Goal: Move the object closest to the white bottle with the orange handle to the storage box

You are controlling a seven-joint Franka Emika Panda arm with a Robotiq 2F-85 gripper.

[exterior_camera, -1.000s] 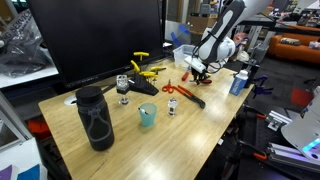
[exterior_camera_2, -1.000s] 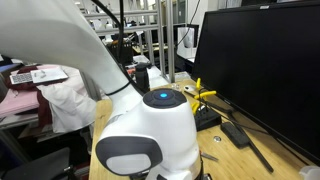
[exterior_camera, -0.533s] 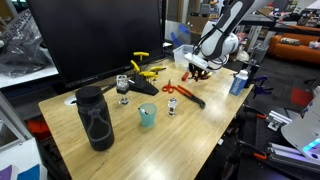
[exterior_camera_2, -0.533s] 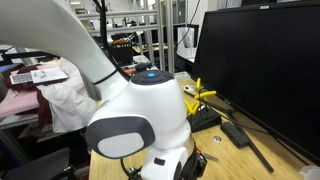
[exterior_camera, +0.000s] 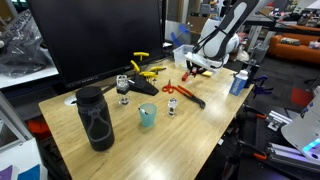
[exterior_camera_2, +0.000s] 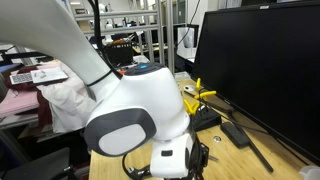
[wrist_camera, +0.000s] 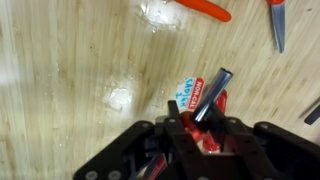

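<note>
A pale wooden table (exterior_camera: 205, 125) spreads beneath the fingers (wrist_camera: 178, 132), and in the wrist view its grain shows a bright patch of glare (wrist_camera: 165, 12) just ahead of them. Well beyond the fingers, along the table's far edge, stands a large black screen (exterior_camera: 100, 40). In an exterior view, metal shelving racks (exterior_camera_2: 150, 25) crowd a cluttered workroom behind.

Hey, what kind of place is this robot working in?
Probably a lab or workshop: a wooden workbench strewn with hand tools like orange-handled scissors and yellow-handled hex keys, a large black monitor, and metal racks of equipment behind.
</note>
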